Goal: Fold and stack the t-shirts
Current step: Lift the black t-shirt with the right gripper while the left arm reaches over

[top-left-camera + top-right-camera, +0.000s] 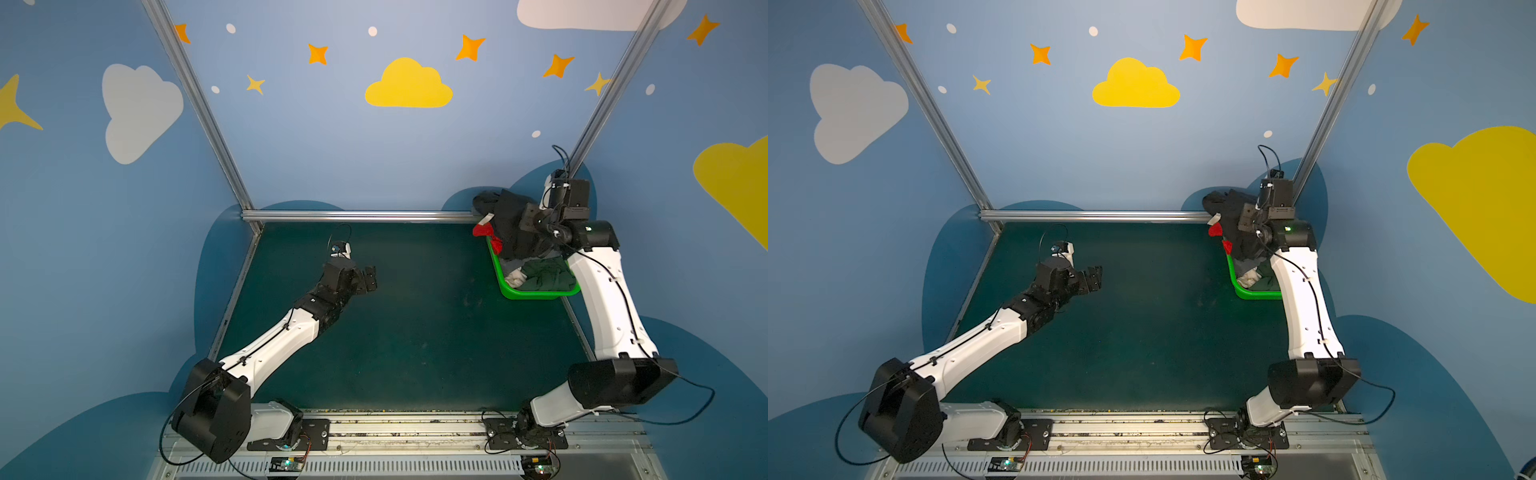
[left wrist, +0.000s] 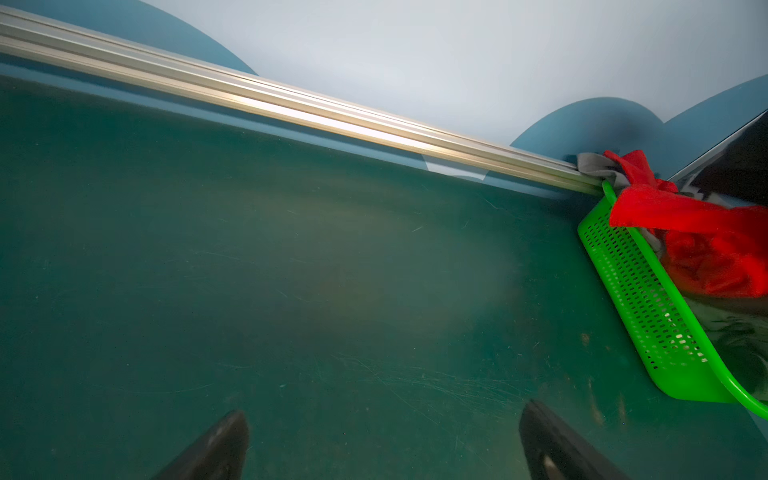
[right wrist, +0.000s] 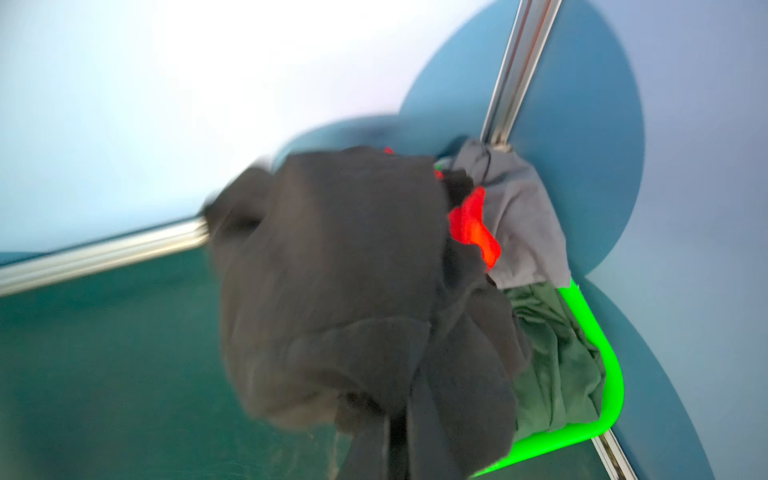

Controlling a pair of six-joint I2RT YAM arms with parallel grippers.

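Observation:
A black t-shirt [image 1: 509,224] [image 3: 340,270] with a small white label [image 1: 487,218] hangs bunched over the back of the green basket [image 1: 536,296] [image 3: 611,374]. My right gripper [image 1: 528,219] [image 3: 397,440] is shut on it, the fingers buried in the cloth. In the basket lie a red t-shirt [image 2: 685,220] [image 3: 473,228], a grey one [image 3: 523,224] and a dark green one [image 1: 548,276] [image 3: 557,365]. My left gripper [image 1: 370,279] [image 2: 384,440] hovers open over the mat, left of centre, with nothing between its fingers.
The basket stands in the back right corner of the dark green mat [image 1: 415,332], against the aluminium back rail [image 1: 357,216] and the corner post [image 1: 598,124]. A bit of white cloth [image 1: 515,277] shows inside the basket.

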